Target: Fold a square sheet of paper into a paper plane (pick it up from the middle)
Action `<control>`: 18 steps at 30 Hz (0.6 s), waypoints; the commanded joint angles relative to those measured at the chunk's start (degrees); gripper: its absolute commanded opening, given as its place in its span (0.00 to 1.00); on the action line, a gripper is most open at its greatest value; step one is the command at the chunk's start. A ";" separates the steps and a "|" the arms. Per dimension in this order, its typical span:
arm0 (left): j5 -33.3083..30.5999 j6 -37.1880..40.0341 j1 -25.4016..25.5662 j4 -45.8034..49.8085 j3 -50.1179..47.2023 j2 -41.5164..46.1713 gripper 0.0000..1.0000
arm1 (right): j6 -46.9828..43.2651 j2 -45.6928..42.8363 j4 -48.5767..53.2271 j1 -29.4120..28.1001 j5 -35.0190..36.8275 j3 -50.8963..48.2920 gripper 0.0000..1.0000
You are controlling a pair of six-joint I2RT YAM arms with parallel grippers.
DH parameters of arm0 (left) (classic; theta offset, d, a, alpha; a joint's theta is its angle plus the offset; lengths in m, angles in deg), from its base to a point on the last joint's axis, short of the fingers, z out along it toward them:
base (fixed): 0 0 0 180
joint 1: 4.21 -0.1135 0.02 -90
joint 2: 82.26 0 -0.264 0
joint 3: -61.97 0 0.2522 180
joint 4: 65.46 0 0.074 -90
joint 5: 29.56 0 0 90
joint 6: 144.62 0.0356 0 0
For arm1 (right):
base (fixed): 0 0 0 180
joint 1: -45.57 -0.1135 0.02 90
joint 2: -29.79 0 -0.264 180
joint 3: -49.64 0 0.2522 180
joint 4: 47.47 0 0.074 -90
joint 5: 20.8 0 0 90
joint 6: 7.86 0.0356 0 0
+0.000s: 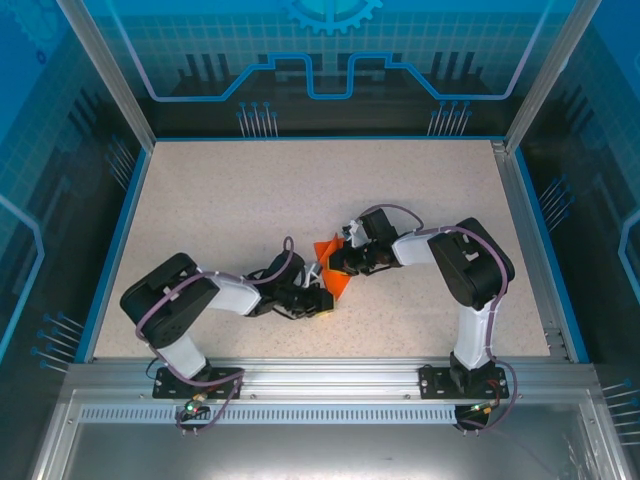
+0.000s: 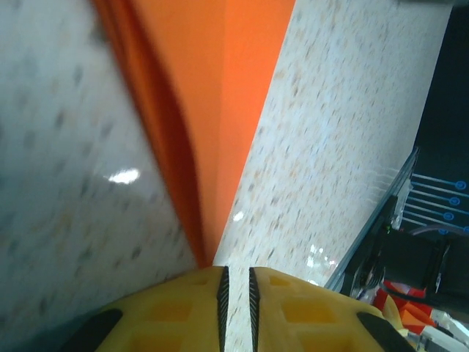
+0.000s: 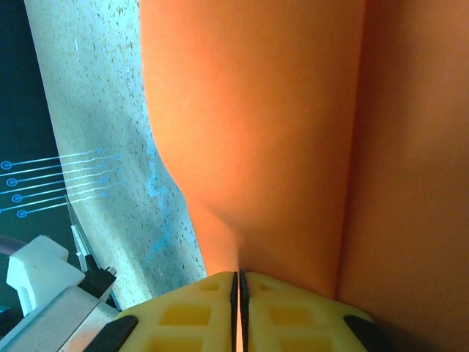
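Orange creased paper sheet (image 3: 249, 132): my right claw (image 3: 238, 275) pinches it, likely steadying the fold; left claw (image 2: 236, 271) narrow at its tip, grip unclear.

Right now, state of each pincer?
Left pincer: nearly closed, orange paper at its tips; grip cannot be told.
Right pincer: closed on the orange paper.

Top cam high behind the arms (image 1: 215, 295), looking down on the table (image 1: 250, 200); wrist cams look past left gripper (image 2: 236, 275) and right gripper (image 3: 238, 277), point-blank (all three share the sheet of paper (image 1: 336, 282)).
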 commanded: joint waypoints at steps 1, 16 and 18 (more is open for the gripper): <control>-1.51 -0.48 0.71 7.51 -3.45 6.14 0.19 | -0.13 4.73 4.23 -0.55 8.20 -2.26 0.13; -9.65 1.60 -5.48 17.92 -2.38 24.65 0.27 | 14.08 1.02 -1.50 -6.25 14.30 -7.51 0.13; -8.68 1.11 -5.45 15.38 -1.65 22.83 0.27 | 15.79 0.89 -1.94 -7.11 14.67 -7.61 0.13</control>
